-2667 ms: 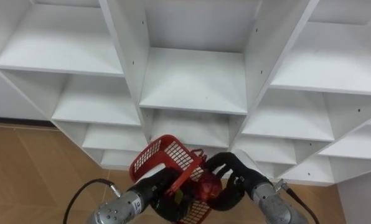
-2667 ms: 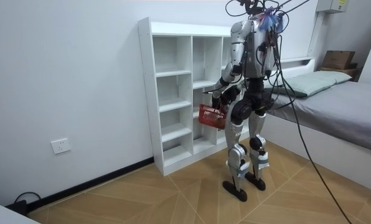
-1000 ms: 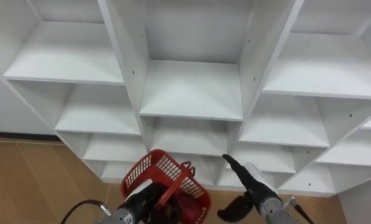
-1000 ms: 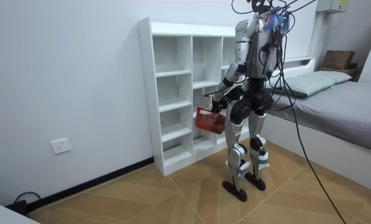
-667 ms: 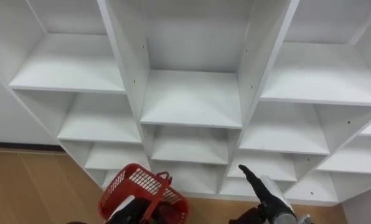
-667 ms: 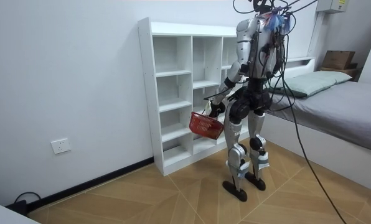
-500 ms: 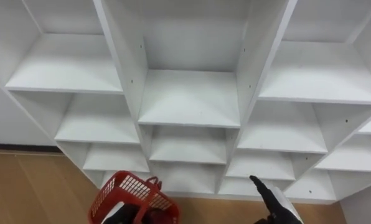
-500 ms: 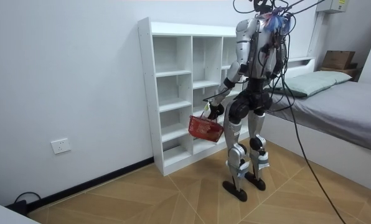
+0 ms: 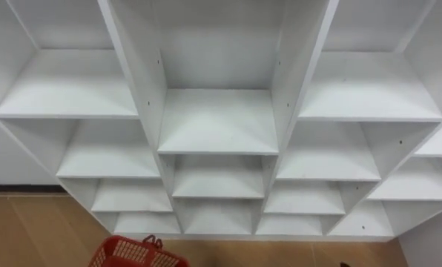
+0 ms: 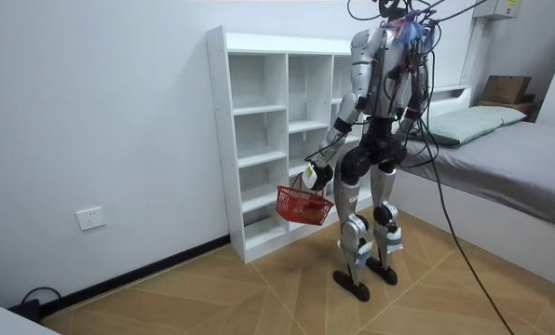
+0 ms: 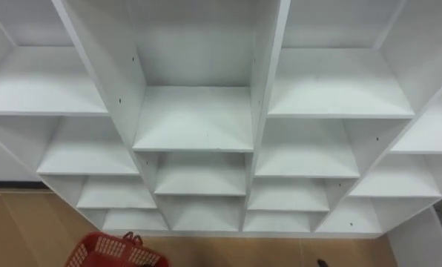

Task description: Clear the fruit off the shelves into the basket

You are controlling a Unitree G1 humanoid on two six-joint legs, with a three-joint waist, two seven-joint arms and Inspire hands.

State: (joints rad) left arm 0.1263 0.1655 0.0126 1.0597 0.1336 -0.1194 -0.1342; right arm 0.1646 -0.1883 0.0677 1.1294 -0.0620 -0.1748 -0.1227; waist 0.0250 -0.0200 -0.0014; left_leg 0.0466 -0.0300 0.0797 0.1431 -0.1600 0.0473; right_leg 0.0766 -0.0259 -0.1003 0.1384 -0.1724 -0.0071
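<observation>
**Red basket point(image 10: 304, 205) hanging from left hand point(image 10: 312, 176) at white closet point(image 10: 259, 140)**

Red basket hung by its handle, low by the robot's left leg; left hand was curled round that handle; right hand point(image 9: 345, 264) was a dark tip at the eye view's lower edge, grip could not be told; robot stood facing the white closet; bed point(image 10: 520, 158) at the room view's right.

Plain white wall point(image 10: 101, 112) at left, socket point(image 10: 89, 219) low on it; white closet point(image 10: 259, 140) centre; grey bed point(image 10: 524, 154) far right; herringbone wood floor point(image 10: 259, 298) below.
</observation>
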